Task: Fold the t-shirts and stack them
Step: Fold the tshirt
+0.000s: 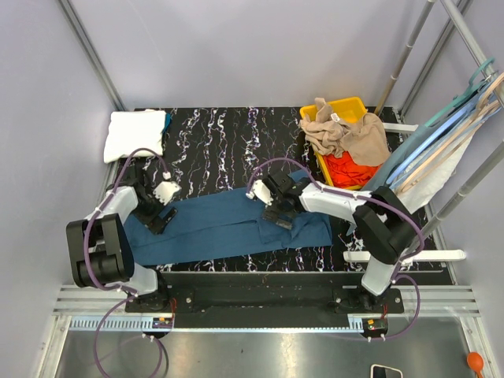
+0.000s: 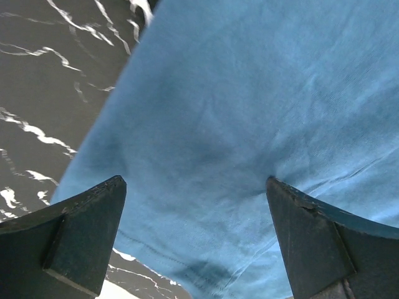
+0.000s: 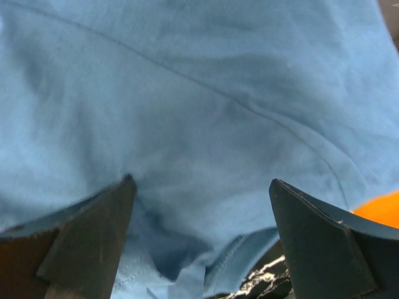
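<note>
Left gripper (image 2: 194, 187) has its jaws spread wide with nothing pinched. It sits low over the left end of the blue t-shirt (image 1: 220, 224), and in its wrist view the cloth fills most of the frame, with the hem running along the bottom between the two fingers. The right gripper (image 3: 202, 184) is spread wide too, down on the right part of the same shirt. The fabric bunches up a bit between its fingers, and a seam line crosses the frame diagonally.

In the overhead view the blue shirt lies as a long band across the lower middle of the black marbled table (image 1: 228, 142), running from the left arm to the right arm.

A white t-shirt (image 1: 135, 134) sits folded in the upper left corner of the table. At the upper right there's a yellow bin (image 1: 346, 104) with a crumpled tan t-shirt (image 1: 350, 135) on top and a red-orange t-shirt (image 1: 350, 168) under it. A bunch of pale blue and beige hangers (image 1: 441, 134) leans at the right edge.
</note>
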### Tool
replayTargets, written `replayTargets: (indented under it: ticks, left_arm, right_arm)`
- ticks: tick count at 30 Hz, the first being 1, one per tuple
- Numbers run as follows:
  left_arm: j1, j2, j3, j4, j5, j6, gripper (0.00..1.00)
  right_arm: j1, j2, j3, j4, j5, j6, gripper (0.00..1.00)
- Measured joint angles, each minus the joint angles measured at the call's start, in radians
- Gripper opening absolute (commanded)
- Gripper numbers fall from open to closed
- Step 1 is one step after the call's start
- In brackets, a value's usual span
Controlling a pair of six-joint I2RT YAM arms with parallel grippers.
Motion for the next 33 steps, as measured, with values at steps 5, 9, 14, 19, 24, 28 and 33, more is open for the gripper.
replayTargets:
  ticks: [5,9,14,19,24,28,33]
  left_arm:
    - [-0.008,0.01,-0.024,0.018,-0.029,0.027,0.99]
    - [-0.026,0.01,-0.028,0.023,-0.048,0.052,0.99]
    - [-0.054,0.007,-0.032,0.027,-0.075,0.089,0.99]
    - [-0.097,0.001,-0.037,0.033,-0.135,0.14,0.99]
    - [-0.123,0.008,-0.033,0.04,-0.173,0.196,0.99]
    - [-0.173,0.043,-0.005,0.055,-0.205,0.222,0.99]
    - [-0.242,0.109,0.054,0.08,-0.236,0.232,0.99]
  right_arm:
    - [-0.001,0.061,0.053,0.008,0.019,-0.011,1.0]
    - [-0.005,0.122,0.125,0.018,0.043,-0.029,1.0]
    - [-0.027,0.221,0.249,0.036,0.075,-0.063,1.0]
    - [-0.067,0.33,0.395,0.058,0.103,-0.113,1.0]
    - [-0.109,0.425,0.525,0.083,0.107,-0.173,1.0]
    - [-0.138,0.514,0.654,0.109,0.107,-0.228,1.0]
    - [-0.17,0.606,0.787,0.127,0.115,-0.291,1.0]
